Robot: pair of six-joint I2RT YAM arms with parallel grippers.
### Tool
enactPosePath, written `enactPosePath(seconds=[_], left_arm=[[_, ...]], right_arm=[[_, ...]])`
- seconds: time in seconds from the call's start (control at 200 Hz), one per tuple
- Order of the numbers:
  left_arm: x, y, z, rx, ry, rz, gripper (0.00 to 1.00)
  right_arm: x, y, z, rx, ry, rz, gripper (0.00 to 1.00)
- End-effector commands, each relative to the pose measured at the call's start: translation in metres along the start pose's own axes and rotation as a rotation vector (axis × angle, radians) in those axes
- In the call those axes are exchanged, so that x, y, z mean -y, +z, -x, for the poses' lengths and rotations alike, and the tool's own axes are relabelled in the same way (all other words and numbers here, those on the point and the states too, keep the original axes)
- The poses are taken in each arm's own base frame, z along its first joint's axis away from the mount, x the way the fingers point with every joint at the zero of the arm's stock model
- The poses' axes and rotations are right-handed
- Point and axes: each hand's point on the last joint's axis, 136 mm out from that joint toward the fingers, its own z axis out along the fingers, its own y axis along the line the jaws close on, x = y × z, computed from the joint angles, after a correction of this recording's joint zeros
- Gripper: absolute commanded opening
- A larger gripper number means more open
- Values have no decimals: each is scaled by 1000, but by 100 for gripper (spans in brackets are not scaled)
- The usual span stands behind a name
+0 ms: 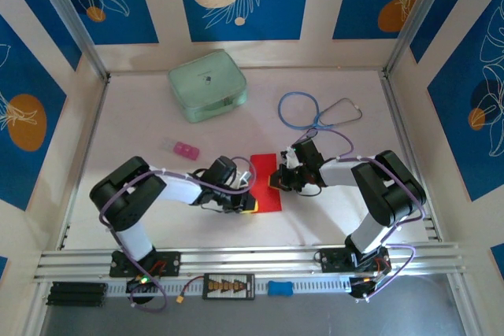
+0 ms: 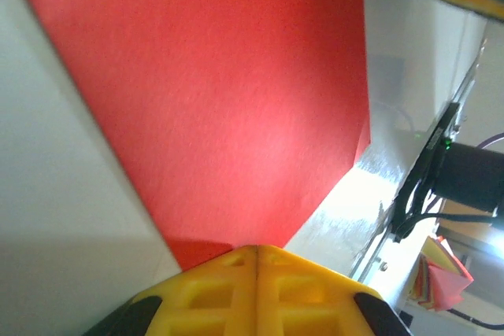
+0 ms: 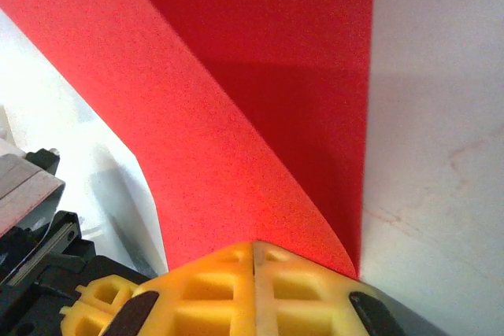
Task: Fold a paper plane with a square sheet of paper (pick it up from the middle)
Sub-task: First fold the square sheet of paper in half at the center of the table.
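Overhead, green case [image 1: 207, 84] beyond square sheet of paper [image 1: 264, 167] — close up, left fingers [image 2: 206, 298], right fingers [image 3: 206, 289] pinch it.

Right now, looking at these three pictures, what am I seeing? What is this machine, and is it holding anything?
These are two robot arms bolted to the near edge of a table. The wide picture looks down from above. The other two come from a small camera on each wrist, so each shows its own gripper up close. The left gripper and the right gripper are both pinched shut on a red paper sheet, one from each side, and the sheet curls upward at the right one. Farther back lie a pale green case, a small pink object and some looped cords.
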Motion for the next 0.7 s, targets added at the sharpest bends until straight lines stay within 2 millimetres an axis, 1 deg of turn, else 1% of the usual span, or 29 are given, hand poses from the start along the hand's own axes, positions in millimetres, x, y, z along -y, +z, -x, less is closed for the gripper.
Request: enactPosePath(seconds=[0.0,0.205,0.275,0.33,0.41,0.48,0.6,0.695], left_arm=[[-25,-2,-30,-76,-37,97,3],[-29,-3,-39,-84,-23,105,3],[-22,-6,-37,-68,-4,92,2],[-12,-12,-30,-33,21,76,2],[11,-24,-19,22,76,42,2],[27,-34,-7,67,116,34,2],[36,-48,20,150,123,39,2],[36,-53,45,193,98,20,1]], right_arm=[[61,2,-37,-82,119,-222,0],[59,2,-36,-83,111,-210,0],[57,3,-36,-86,102,-200,0],[56,3,-35,-88,94,-194,0],[52,4,-34,-93,80,-181,0],[48,5,-32,-100,64,-166,0],[41,7,-30,-113,41,-141,0],[38,10,-29,-123,32,-129,0]])
